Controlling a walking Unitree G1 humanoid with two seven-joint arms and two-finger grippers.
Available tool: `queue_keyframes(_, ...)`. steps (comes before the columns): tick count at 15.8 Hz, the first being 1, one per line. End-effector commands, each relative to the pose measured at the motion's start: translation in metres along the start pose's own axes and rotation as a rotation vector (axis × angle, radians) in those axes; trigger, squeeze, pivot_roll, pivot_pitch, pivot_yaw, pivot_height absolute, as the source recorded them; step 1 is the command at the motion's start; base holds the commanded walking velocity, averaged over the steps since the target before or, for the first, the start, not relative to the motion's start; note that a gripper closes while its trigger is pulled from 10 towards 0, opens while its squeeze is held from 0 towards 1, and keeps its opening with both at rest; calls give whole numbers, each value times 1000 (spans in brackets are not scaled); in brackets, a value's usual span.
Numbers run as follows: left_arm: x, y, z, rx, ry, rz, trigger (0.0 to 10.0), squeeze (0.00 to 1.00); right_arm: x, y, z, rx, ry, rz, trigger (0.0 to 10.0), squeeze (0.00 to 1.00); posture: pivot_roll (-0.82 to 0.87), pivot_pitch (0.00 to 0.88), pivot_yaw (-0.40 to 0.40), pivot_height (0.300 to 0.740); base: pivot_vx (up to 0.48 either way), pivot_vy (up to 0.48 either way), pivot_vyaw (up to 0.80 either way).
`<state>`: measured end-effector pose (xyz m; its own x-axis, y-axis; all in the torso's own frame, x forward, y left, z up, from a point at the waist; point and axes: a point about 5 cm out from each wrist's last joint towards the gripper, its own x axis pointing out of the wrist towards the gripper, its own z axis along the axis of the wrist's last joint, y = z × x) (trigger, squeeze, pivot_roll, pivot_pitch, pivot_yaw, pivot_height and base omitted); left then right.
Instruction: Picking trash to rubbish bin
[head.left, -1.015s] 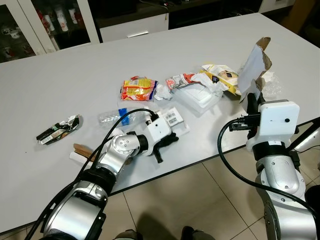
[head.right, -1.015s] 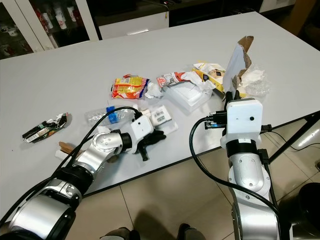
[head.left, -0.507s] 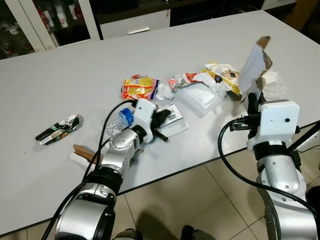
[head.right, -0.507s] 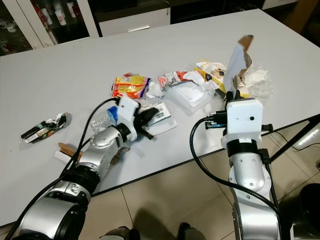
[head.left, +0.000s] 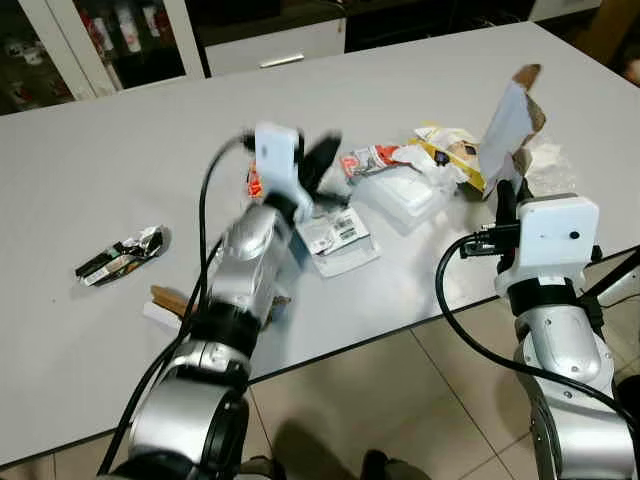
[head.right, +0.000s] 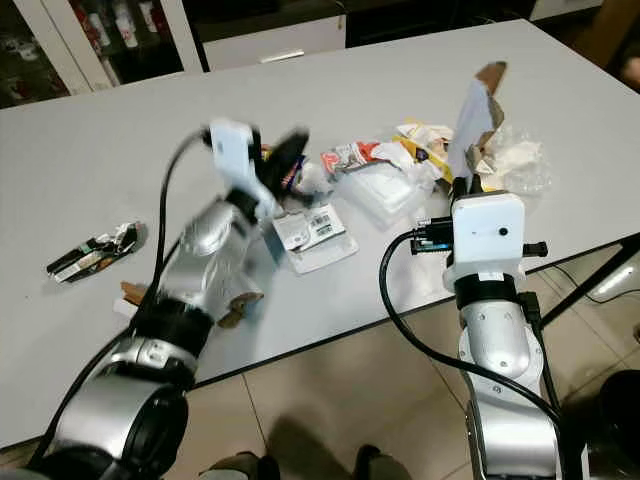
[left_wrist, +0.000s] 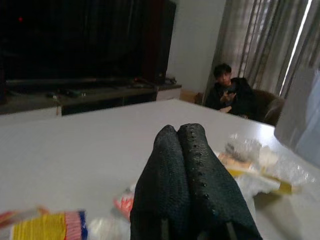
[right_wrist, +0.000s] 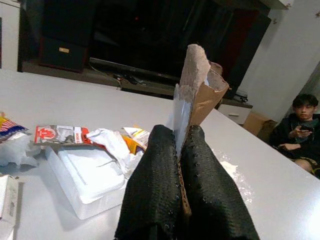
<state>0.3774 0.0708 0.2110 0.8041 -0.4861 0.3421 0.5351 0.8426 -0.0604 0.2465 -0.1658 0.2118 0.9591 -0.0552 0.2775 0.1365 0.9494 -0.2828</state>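
Observation:
My right gripper (right_wrist: 176, 131) is shut on a torn piece of white and brown cardboard, held upright over the table's right front edge. My left gripper (head.left: 322, 156) is lifted above the trash pile, blurred, with its fingers pressed together and nothing between them (left_wrist: 179, 131). Below it lie a yellow and red snack packet (left_wrist: 35, 227) and a labelled plastic sleeve (head.left: 338, 236). A white foam tray (head.left: 405, 195), a red and white wrapper (head.left: 365, 160) and a yellow wrapper (head.left: 450, 150) lie between the two grippers.
A crumpled dark foil wrapper (head.left: 120, 255) and a brown scrap (head.left: 170, 300) lie at the left of the white table (head.left: 120, 150). A clear plastic bag (head.left: 548, 165) sits behind the right gripper. A person (right_wrist: 300, 125) sits beyond the table. Cabinets (head.left: 100, 40) stand behind.
My left arm has swung up from the table's front edge and now holds its gripper high over the snack packet. The right arm has stayed put with the cardboard.

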Motion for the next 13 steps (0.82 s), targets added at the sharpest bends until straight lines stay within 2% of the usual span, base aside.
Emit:
queue_keyframes(1, 0, 2, 2, -4, -3, 19, 0, 0, 0, 0, -1, -9, 2, -1, 10000, 0, 105, 108, 25, 740, 0, 0, 0)
queue_keyframes(2, -1, 5, -1, 12, 18, 37, 0, 0, 0, 0, -1, -8, 2, -1, 10000, 0, 105, 108, 25, 740, 0, 0, 0)
queue_keyframes(3, -2, 7, -5, 27, 49, 54, 471, 1000, 0, 0, -1, -7, 2, -2, 10000, 0, 104, 108, 27, 740, 0, 0, 0)
queue_keyframes(4, -3, 8, -7, 33, 66, 53, 4157, 1000, 0, 0, -1, -8, 1, -3, 10000, 0, 104, 108, 27, 740, 0, 0, 0)
queue_keyframes(5, -4, 8, -7, 33, 71, 51, 10000, 1000, 0, 0, -1, -8, 1, -4, 10000, 0, 106, 107, 27, 740, 0, 0, 0)
queue_keyframes(13, -9, 10, -13, 83, 140, 67, 10000, 1000, 2, 0, -2, -6, 1, -7, 10000, 0, 116, 105, 15, 740, 0, 0, 0)
